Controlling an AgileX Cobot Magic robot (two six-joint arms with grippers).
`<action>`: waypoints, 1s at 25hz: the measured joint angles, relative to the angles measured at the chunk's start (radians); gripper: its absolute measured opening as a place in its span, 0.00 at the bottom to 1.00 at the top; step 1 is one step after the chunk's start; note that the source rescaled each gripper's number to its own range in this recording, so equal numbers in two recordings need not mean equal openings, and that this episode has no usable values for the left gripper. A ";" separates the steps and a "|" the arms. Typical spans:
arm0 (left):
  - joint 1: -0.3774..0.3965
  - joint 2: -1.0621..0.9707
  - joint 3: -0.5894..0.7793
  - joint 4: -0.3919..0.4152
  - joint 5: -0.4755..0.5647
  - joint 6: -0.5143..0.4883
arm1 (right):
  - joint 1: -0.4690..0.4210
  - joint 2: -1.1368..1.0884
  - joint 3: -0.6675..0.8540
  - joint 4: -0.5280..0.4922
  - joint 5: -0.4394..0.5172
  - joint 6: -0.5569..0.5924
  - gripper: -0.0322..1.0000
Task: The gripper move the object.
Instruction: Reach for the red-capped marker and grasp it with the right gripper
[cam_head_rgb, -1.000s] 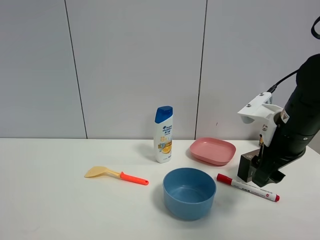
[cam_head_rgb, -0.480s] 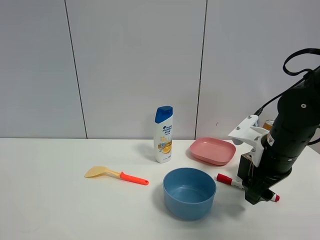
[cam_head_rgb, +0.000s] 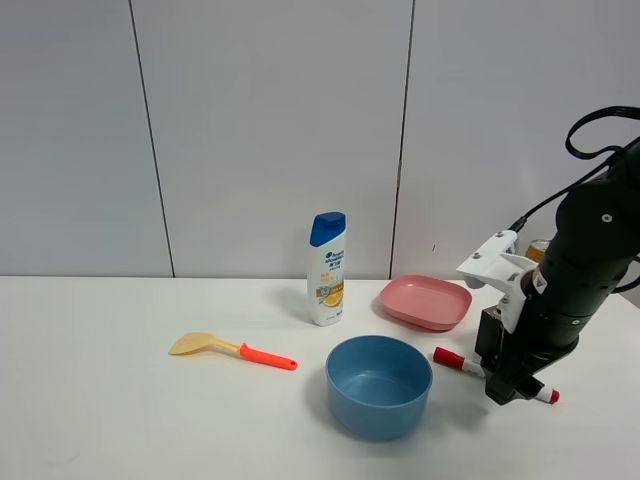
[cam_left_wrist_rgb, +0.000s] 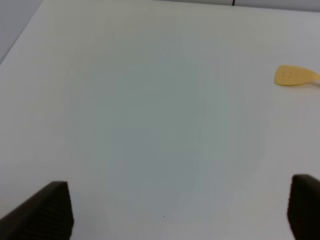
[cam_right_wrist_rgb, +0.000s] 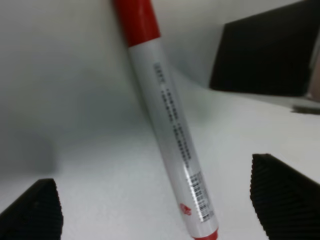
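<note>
The whiteboard marker (cam_head_rgb: 450, 358), white barrel with red cap and red tail, lies flat on the white table right of the blue bowl. My right gripper (cam_head_rgb: 507, 388) is down over the marker's middle, hiding part of the barrel. In the right wrist view the marker (cam_right_wrist_rgb: 165, 125) lies between the two black fingertips; the right gripper (cam_right_wrist_rgb: 157, 202) is open, its fingers wide apart on either side and not touching the barrel. My left gripper (cam_left_wrist_rgb: 175, 210) is open and empty over bare table, out of the exterior view.
A dark box (cam_head_rgb: 490, 335) stands just behind the marker, also in the right wrist view (cam_right_wrist_rgb: 265, 60). A blue bowl (cam_head_rgb: 379, 385), a pink plate (cam_head_rgb: 425, 301), a shampoo bottle (cam_head_rgb: 327, 268) and a beige spatula (cam_head_rgb: 232, 349) stand on the table; the spatula blade shows in the left wrist view (cam_left_wrist_rgb: 295, 76).
My right gripper has come forward and down from beside the dark box to straddle the marker. The marker has not moved.
</note>
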 joint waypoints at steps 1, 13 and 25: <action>0.000 0.000 0.000 0.000 0.000 0.000 | -0.005 0.000 0.000 0.000 0.000 0.007 0.74; 0.000 0.000 0.000 0.000 0.000 0.000 | -0.019 0.052 0.000 0.000 -0.018 0.081 0.74; 0.000 0.000 0.000 0.000 0.000 0.000 | -0.019 0.091 -0.006 0.000 -0.055 0.124 0.69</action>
